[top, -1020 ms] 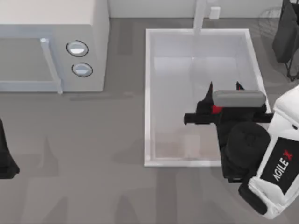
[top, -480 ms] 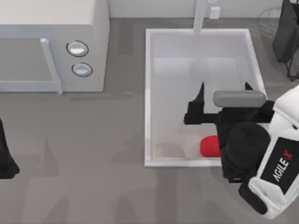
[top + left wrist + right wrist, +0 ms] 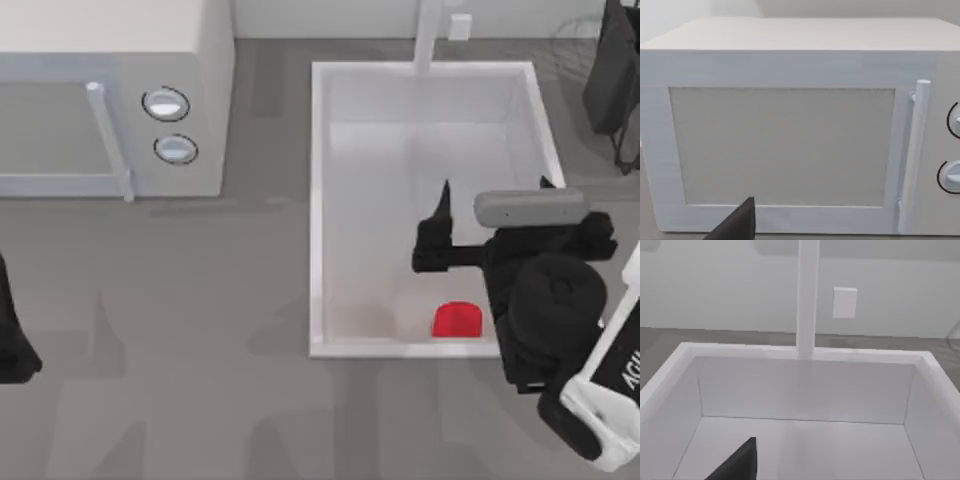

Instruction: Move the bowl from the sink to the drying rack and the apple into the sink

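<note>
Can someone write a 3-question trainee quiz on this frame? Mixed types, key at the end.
1. True or false: the apple lies on the floor of the sink, apart from the right claw.
2. Multiple choice: what stands on the counter to the left of the sink? A) a kettle B) a microwave C) a toaster
3. Fill in: the right claw hangs over the sink with its fingers ____.

Key: 1 true. 2 B, the white box with two round knobs. 3 open, with nothing between them; the left arm sits parked at the table's left edge.
</note>
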Motion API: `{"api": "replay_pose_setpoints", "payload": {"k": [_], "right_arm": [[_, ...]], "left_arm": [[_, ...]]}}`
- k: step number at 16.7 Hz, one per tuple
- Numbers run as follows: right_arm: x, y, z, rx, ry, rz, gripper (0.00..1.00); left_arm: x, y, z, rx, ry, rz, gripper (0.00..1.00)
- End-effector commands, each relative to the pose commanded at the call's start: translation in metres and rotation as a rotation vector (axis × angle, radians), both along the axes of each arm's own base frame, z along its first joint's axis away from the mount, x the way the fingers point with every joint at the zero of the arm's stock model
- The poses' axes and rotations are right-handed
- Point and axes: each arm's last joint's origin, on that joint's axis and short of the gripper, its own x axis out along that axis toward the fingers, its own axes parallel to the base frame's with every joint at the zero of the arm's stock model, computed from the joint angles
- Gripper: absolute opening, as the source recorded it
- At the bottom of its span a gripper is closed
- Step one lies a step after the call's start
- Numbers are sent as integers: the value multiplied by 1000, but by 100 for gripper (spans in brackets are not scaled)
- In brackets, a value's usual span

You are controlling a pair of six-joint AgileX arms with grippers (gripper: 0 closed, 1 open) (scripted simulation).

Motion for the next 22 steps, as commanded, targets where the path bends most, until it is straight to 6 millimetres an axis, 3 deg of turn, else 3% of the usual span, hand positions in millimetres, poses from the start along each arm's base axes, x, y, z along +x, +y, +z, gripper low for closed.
{"api": "replay_pose_setpoints", "payload": {"k": [5,9,12,16,22], "right_arm": [[-25,-55,35,-30,120,34,100],[-65,-103,63,-8,165,41,100],[-98,-131,71,16,159,37,100],[-130,-151,72,36,105,24,100],[-153,-164,83,33,-15,-5,100]], "left_arm": [[0,0,0,0,0,0,100],[0,0,0,0,0,0,100],[0,0,0,0,0,0,100],[0,0,0,0,0,0,100],[0,0,0,0,0,0,100]]}}
